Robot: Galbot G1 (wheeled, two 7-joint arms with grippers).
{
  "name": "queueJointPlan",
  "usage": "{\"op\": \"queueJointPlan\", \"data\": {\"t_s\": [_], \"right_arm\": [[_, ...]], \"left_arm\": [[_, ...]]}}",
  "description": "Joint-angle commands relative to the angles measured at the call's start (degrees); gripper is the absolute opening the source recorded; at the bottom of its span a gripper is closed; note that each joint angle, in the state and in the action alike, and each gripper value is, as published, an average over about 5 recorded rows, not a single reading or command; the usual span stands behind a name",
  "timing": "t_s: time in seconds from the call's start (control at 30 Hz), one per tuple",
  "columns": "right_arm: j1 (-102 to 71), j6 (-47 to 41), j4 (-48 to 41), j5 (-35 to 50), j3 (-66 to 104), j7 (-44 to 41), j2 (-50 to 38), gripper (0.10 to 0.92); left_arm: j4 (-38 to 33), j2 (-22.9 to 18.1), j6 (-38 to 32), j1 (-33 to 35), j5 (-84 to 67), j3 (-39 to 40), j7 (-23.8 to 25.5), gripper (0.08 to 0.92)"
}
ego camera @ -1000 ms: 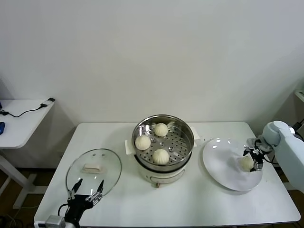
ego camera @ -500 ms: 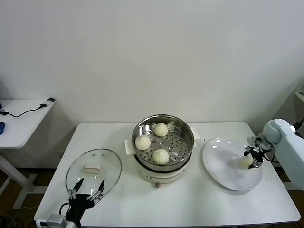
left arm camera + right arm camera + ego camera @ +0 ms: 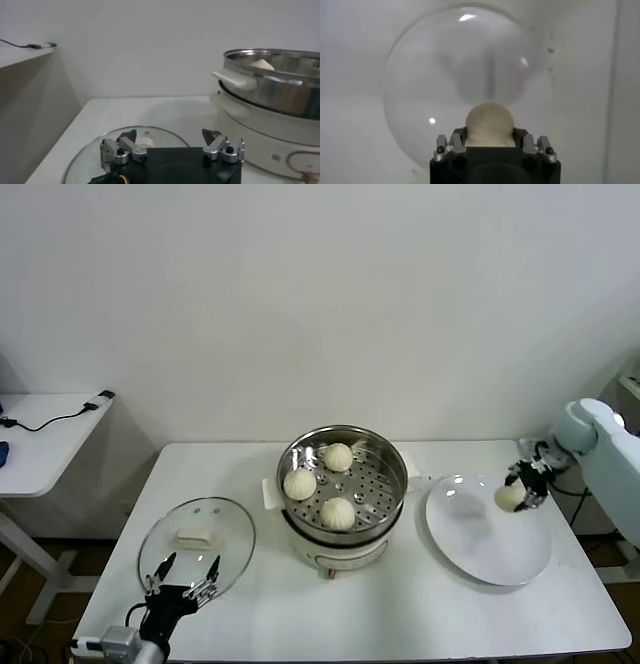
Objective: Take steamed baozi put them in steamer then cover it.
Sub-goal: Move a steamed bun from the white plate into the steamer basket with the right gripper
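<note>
Baozi (image 3: 510, 497) lifted off plate (image 3: 470, 539) — R gripper (image 3: 520, 489) clamped.

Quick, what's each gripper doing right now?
Left gripper: open, empty, by the cover.
Right gripper: shut on a baozi, above the plate.

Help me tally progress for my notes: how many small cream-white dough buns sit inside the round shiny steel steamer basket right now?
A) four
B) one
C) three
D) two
C: the head view shows three cream-white dough buns on the perforated floor of the round steel steamer basket, while a fourth bun is held in the right gripper above the flat white plate.
</note>
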Motion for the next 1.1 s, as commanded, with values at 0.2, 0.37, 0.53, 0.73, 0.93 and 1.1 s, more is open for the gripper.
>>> {"op": "queueJointPlan", "data": {"t_s": [0.2,0.37,0.53,0.73,0.93,1.1], "right_arm": [[33.63,-14.62,3.86,29.19,-34.14,0.72,11.73,0.619],[34.98,-17.27,4.2,32.48,-37.91,2.27,17.59,0.619],[34.46,-18.52,3.52,32.45,-39.52,2.93,21.99,0.619],[31.79,-19.27,2.97,30.8,-40.96,3.89,24.28,0.619],[28.52,-19.47,2.46,27.79,-40.81,4.71,25.07,0.619],[26.7,-19.46,2.43,26.11,-41.21,4.8,25.14,0.619]], "left_arm": [[-0.41,1.26,1.35,-3.98,0.05,-1.19,0.63,0.823],[-0.37,1.2,1.39,-4.29,-0.54,-1.72,0.72,0.823],[-0.86,0.77,1.27,-4.31,-0.84,-1.71,0.7,0.823],[-1.35,0.19,1.21,-4.23,-0.96,-1.47,0.68,0.823],[-1.69,0.02,1.13,-4.18,-1.52,-1.64,0.62,0.823],[-1.77,0.03,1.01,-4.1,-1.63,-1.83,0.6,0.823]]}}
